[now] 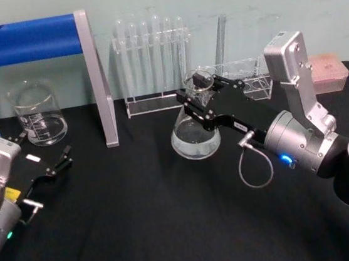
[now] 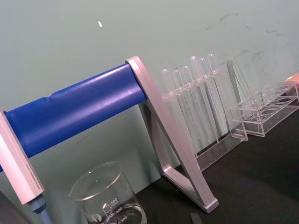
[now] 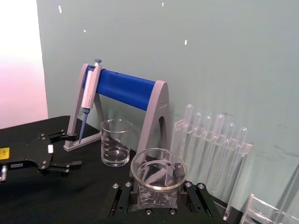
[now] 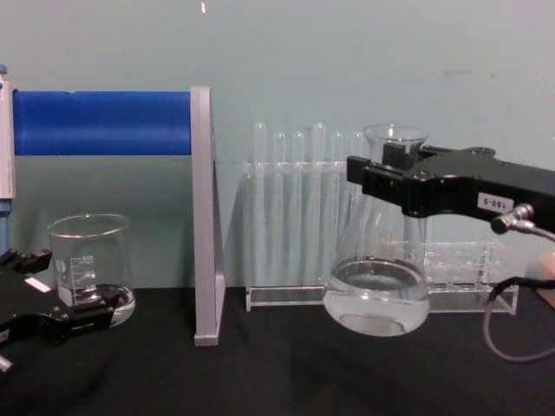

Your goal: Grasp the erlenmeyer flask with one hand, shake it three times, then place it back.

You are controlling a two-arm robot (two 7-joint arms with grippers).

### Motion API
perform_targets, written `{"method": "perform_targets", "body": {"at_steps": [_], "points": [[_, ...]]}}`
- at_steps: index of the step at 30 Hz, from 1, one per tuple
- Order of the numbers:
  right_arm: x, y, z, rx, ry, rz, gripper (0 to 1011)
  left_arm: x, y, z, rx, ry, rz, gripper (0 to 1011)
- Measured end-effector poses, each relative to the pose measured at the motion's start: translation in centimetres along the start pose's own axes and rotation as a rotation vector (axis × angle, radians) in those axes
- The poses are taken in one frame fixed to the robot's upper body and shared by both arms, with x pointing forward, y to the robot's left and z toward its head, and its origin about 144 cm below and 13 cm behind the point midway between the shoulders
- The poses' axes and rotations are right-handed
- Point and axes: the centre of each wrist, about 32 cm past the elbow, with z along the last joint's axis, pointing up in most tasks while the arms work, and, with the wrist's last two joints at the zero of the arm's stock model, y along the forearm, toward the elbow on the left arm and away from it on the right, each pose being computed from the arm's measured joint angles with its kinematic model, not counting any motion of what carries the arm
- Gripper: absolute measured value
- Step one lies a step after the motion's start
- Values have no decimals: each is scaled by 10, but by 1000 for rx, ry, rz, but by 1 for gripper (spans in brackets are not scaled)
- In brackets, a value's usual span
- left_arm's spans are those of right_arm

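right gripper: clamping the erlenmeyer flask at its neck, holding it upright, base hanging straight below. left gripper: idling near the beaker.

Front half of the surface lies open between the two arms, and passage there is wide. The rear edge is lined with obstacles. The test tube rack stands just behind the erlenmeyer flask, with a second clear rack beside it to the right. The right claw, closed on the flask's neck, blocks approach from the right. Left of the flask, the pipette stand walls off the beaker. The left claw, fingers spread, sits just in front of that beaker.
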Motion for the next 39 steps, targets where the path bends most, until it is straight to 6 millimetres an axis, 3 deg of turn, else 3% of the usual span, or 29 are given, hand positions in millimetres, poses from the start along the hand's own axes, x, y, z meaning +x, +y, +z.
{"method": "perform_targets", "body": {"at_steps": [30,39], "points": [[-6,1,1,-1,24,-12,450,0,0,0,0,0,0,1001],[-15,4,0,-9,34,11,450,0,0,0,0,0,0,1001]]}}
